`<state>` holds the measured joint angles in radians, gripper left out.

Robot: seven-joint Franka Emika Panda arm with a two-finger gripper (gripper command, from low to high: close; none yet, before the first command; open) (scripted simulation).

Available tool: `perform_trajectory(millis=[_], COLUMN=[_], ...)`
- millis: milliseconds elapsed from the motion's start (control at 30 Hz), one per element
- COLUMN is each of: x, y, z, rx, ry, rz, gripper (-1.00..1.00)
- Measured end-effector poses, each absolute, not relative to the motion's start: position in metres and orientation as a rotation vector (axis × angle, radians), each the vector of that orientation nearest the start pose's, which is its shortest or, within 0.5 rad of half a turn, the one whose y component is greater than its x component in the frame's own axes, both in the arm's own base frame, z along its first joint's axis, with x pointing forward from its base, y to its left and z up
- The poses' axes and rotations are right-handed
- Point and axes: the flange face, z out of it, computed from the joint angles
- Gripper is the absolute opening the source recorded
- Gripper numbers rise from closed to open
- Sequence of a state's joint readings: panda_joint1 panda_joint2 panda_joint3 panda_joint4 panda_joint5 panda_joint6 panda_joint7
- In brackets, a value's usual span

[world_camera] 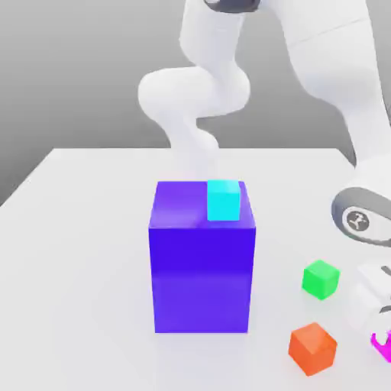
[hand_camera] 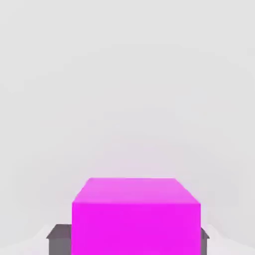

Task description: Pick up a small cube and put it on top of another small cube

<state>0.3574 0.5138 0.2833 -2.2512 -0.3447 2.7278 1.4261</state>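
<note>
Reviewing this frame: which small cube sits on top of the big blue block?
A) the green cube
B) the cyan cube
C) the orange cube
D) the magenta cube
B: the small cyan cube rests on the top face of the large blue block, near its front corner on the exterior view's right, while the small green cube and small orange cube lie on the white table.

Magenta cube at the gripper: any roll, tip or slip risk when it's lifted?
Probably stable: the magenta cube has flat faces and square edges, so it should slide rather than roll. It looks rigid, with no sag or dents visible. Slip is possible, since its faces render smooth, though the grey fingers sit flat against opposite sides.
</note>
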Motion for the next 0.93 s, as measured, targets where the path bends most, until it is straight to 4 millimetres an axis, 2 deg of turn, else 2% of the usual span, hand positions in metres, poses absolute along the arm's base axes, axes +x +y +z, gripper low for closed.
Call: perform_trajectory(millis=[100, 167, 400, 600, 667, 833, 867, 933], x=[0.413, 0.399, 0.333, 0.273, 0.266, 0.265, 0.264, 0.264], y=[0.334, 0.329, 0.295, 0.26, 0.254, 0.251, 0.251, 0.251], z=[0.181, 0.196, 0.227, 0.243, 0.233, 0.188, 0.181, 0.181], rx=[-3.041, -3.053, -3.078, -3.061, -3.055, -3.051, -3.052, -3.052], ry=[0.781, 0.772, 0.748, 0.738, 0.739, 0.75, 0.745, 0.746], rz=[0.0, -0.011, -0.036, -0.01, -0.003, -0.003, -0.003, -0.003], gripper=[-1.0, -1.0, -1.0, -1.0, -1.0, -1.0, 1.0, 1.0])
